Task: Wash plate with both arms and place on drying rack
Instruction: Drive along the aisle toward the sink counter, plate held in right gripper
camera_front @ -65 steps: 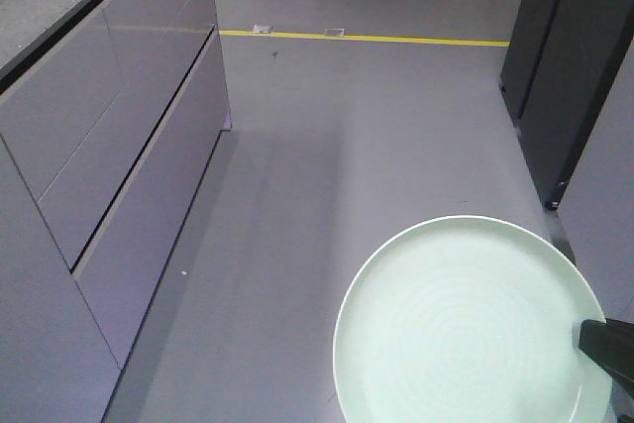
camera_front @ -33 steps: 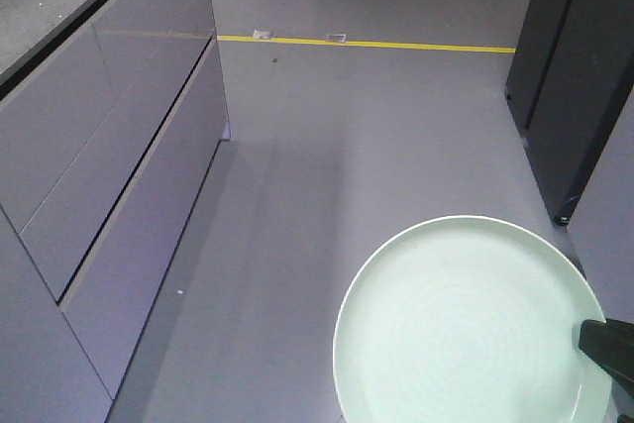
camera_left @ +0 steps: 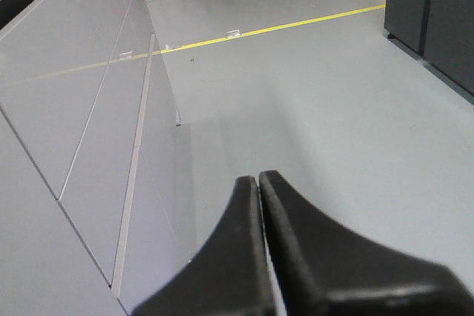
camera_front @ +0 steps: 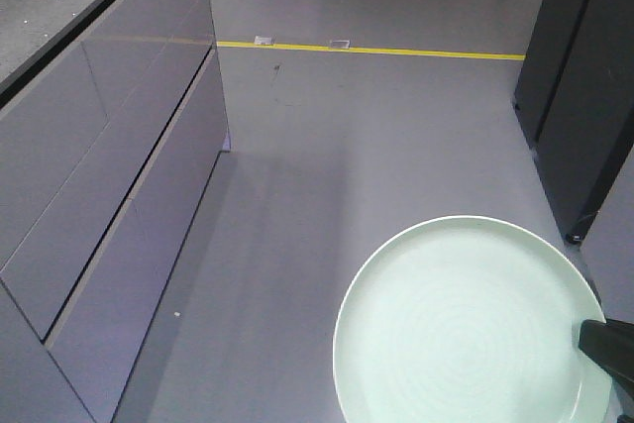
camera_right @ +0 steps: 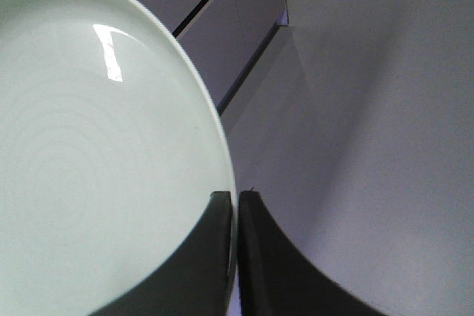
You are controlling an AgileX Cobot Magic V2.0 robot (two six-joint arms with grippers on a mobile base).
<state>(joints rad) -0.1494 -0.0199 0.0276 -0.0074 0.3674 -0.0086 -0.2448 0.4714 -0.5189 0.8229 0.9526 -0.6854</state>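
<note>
- Grey cabinet fronts are running along the left side, and a dark cabinet is standing on the right, with the grey floor stretching between them.
- A yellow line is crossing the floor at the far end, well apart from the plate.
- The plate is hanging in the air above the floor at the lower right of the front view, with its glossy face turned up and its lower edge running out of frame.
- The right gripper is clamping the plate's rim. One black finger is lying across the pale face, the other is sitting on the outer side, and the thin rim is showing between them.
- In the front view, only its black tip is showing at the plate's right edge.
- The left gripper is pointing out over the floor beside the cabinet fronts. Its two fingers are pressing together along their length and gripping nothing.
</note>
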